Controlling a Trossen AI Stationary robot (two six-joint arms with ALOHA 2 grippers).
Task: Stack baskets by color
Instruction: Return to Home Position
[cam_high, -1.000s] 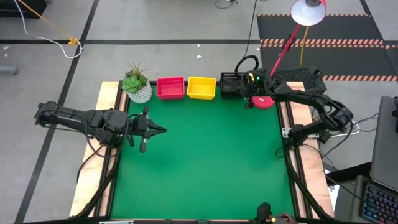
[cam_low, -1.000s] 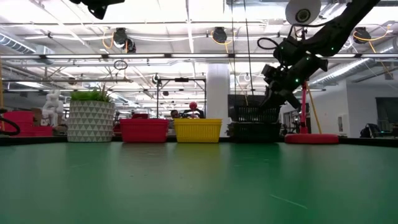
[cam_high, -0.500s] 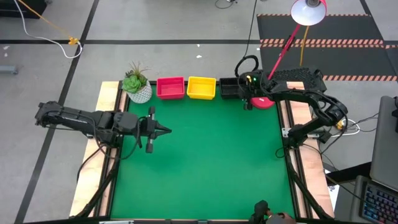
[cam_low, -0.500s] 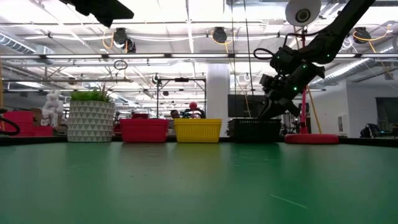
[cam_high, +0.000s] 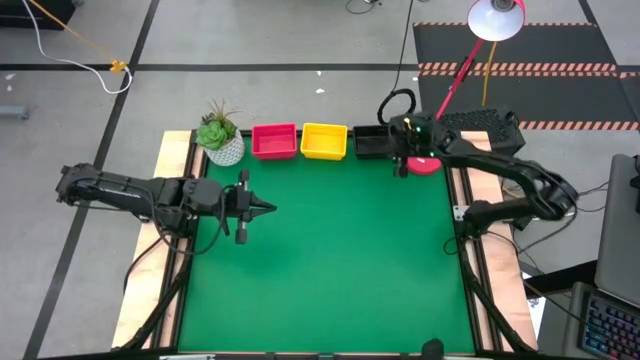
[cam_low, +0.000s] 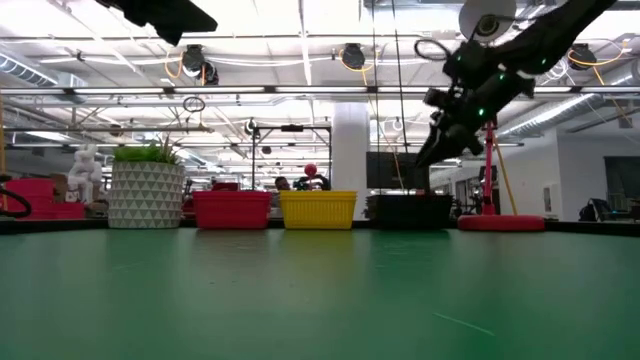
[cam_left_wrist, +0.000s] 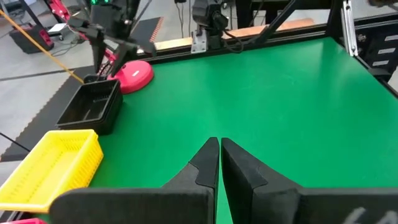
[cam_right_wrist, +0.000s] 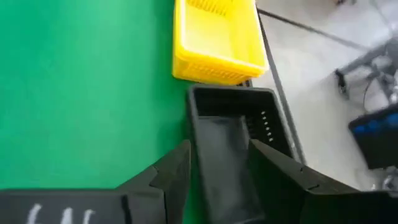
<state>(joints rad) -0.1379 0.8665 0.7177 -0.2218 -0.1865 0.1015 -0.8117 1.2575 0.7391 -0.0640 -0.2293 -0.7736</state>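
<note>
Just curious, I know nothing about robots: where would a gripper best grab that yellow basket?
Probably the near long wall of the yellow basket, from above: one finger inside, one outside. The red basket and black basket crowd its ends.

- The table mat (cam_high: 330, 250) is looking like matt green cloth, smooth and unshining.
- The side boards (cam_high: 138, 305) of the table are showing bare pale wood.
- The red basket (cam_high: 274, 141), yellow basket (cam_high: 324, 141) and black basket (cam_high: 368, 142) are looking like slotted plastic, faintly glossy.
- The lamp base (cam_left_wrist: 134, 74) is gleaming glossy red.
- The left gripper (cam_left_wrist: 219, 146) is looking matt black, plastic-like.
</note>
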